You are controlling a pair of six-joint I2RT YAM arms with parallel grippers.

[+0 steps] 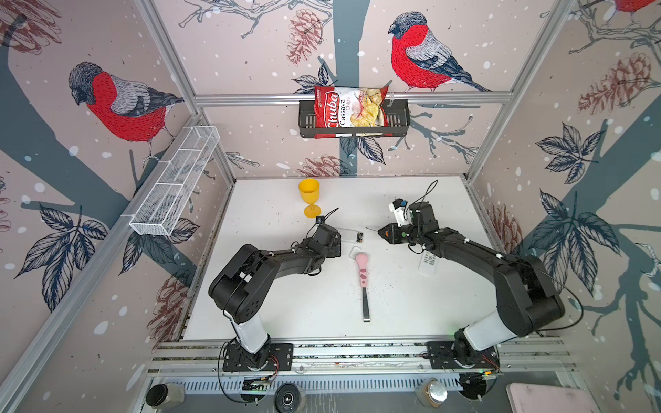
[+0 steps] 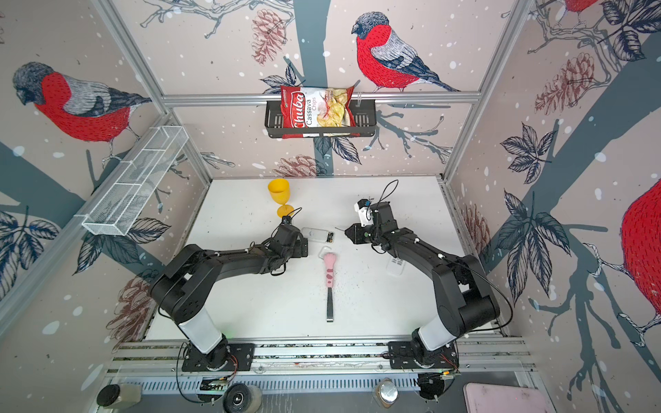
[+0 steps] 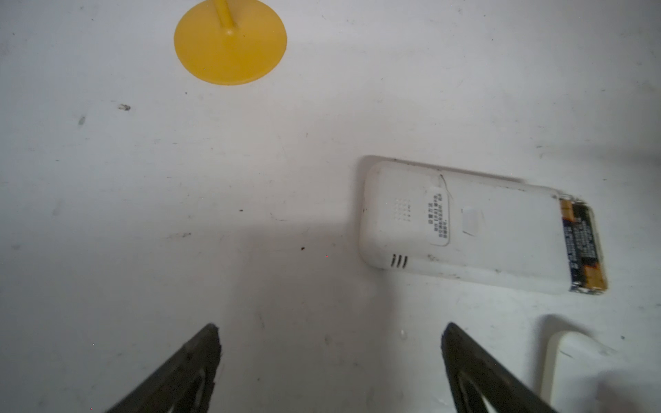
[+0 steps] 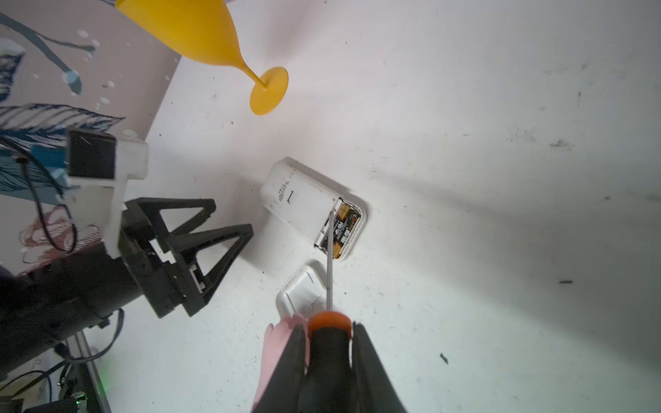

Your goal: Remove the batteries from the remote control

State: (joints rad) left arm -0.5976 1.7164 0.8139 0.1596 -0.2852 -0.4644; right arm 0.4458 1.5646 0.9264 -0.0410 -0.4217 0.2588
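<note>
Bright, even light and soft shadows

The white table [image 1: 293,304] is lit from above, no harsh glare, just faint fuzzy arm shadows. Both top views are wide-angle and stretch the walls [image 1: 250,53] toward the edges. Wrist views are softer: remote control [image 3: 500,232] label unreadable, screwdriver [image 4: 329,343] handle blurry.

White remote [image 3: 465,229] lies face-down on scuffed white table [image 3: 143,178]. End compartment uncovered, black-and-gold batteries [image 3: 583,243] seated inside. Left gripper [image 3: 331,327] beside remote, jaws spread wide, nothing between them. White plastic piece [image 3: 579,372] near remote's open end. Yellow goblet foot [image 3: 230,46] well apart, stem cropped by frame.
</note>
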